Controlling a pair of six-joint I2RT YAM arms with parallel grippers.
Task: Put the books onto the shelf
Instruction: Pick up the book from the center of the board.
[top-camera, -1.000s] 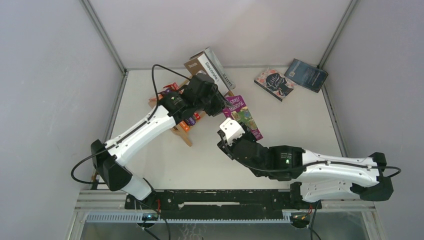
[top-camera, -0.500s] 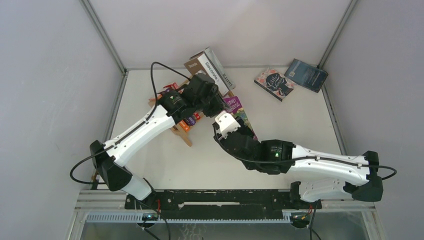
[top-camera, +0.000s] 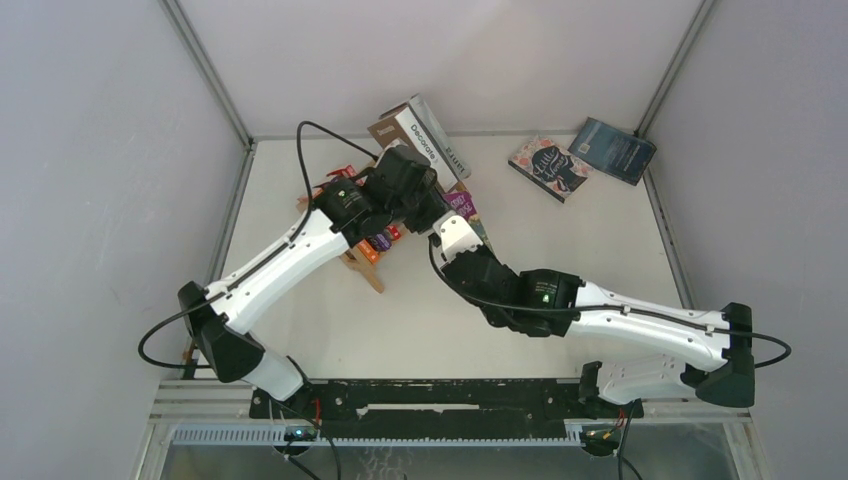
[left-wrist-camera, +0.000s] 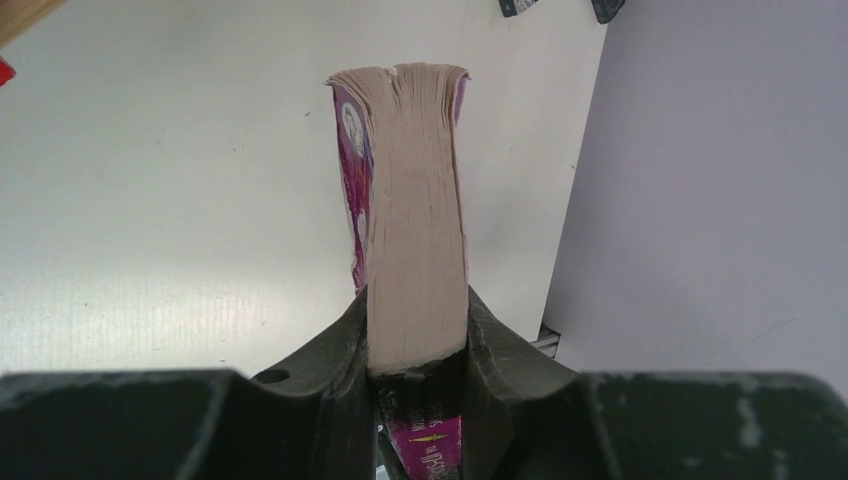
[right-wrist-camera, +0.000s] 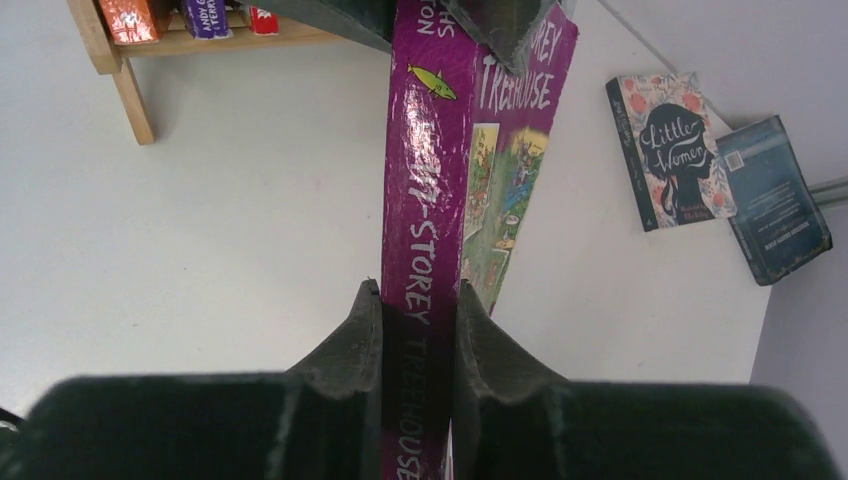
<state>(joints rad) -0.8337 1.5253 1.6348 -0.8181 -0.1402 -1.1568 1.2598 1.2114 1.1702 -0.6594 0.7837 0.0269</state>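
purple paperback (right-wrist-camera: 425, 200) is clamped by both our grippers: the right gripper (right-wrist-camera: 420, 320) is closed on its spine, the left gripper (left-wrist-camera: 415, 335) on its page edge. we hold it on edge over the white bench (right-wrist-camera: 230, 230), just beside the wooden shelf (right-wrist-camera: 118, 75), where a few small books (right-wrist-camera: 205, 18) stand. a floral book (right-wrist-camera: 672, 150) and a dark blue book (right-wrist-camera: 775, 200) lie side by side near the far right corner.

— Where do we look from?
— Our top view faces down on the worktop (top-camera: 420, 330), high above and well back from the purple book (top-camera: 466, 206).
— And our wrist views?
— Both sit close against it: left faces its page edge (left-wrist-camera: 415, 200), right its spine (right-wrist-camera: 420, 260). All three share it.
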